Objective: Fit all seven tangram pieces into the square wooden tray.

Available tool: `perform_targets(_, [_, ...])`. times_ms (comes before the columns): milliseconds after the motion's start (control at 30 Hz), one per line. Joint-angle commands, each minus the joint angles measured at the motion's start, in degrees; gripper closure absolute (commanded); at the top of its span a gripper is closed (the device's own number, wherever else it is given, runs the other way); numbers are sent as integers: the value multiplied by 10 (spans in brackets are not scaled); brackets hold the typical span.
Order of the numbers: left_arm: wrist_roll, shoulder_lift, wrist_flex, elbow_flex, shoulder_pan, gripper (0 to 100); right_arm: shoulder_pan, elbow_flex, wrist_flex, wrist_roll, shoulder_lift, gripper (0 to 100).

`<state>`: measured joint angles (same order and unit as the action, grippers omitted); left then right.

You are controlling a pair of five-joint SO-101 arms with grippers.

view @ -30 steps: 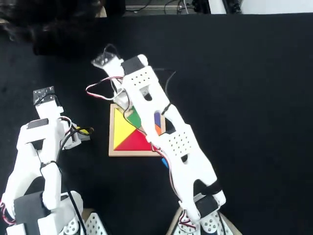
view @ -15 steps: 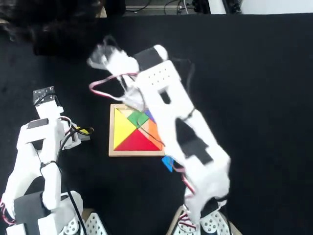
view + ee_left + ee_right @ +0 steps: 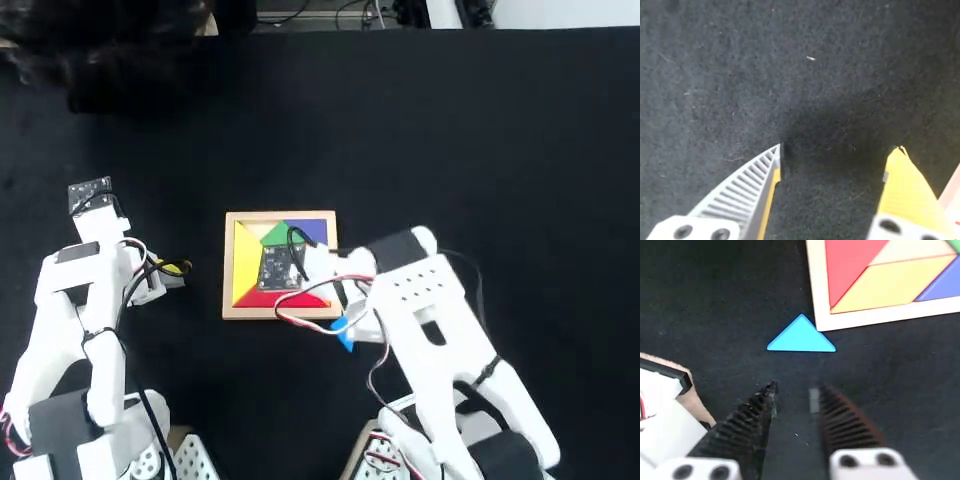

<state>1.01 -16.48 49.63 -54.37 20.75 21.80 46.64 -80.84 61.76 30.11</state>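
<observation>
Right end effector (image 3: 796, 387) hovers low over the black surface (image 3: 520, 150), narrowly open and empty, just short of the light-blue triangle (image 3: 801, 336). That piece lies flat outside the near right corner of the square wooden tray (image 3: 816, 290). Inside the tray sit a red triangle (image 3: 850, 260), a green square (image 3: 275, 234) and a blue piece (image 3: 313, 231), while the right wrist hides the middle from above. Toward the surface's left edge, the left end effector (image 3: 835, 150) gapes wide, holding nothing.

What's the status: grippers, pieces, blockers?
Left gripper open, empty, over bare cloth. Right gripper open, empty, just short of the blue triangle. Triangle lies outside the wooden tray, by its corner. Nothing between gripper and triangle.
</observation>
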Motion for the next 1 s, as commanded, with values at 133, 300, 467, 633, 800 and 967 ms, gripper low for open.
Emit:
perform_targets(133, [-2,-2,1,28,1,679,4,-16,79,-306,-18,907])
perform_targets(300, [-2,-2,1,27,1,679,55,-10,97,-513,-51,888])
perform_targets(467, [-2,-2,2,27,1,679,22,-12,76,-534,-71,695])
perform_targets(633, [-2,-2,2,27,1,679,18,14,90,-538,-109,694])
perform_targets(800, [-2,-2,2,27,1,679,22,16,119,-535,-167,694])
perform_targets(967, [-2,-2,2,27,1,679,62,20,160,-538,-220,698])
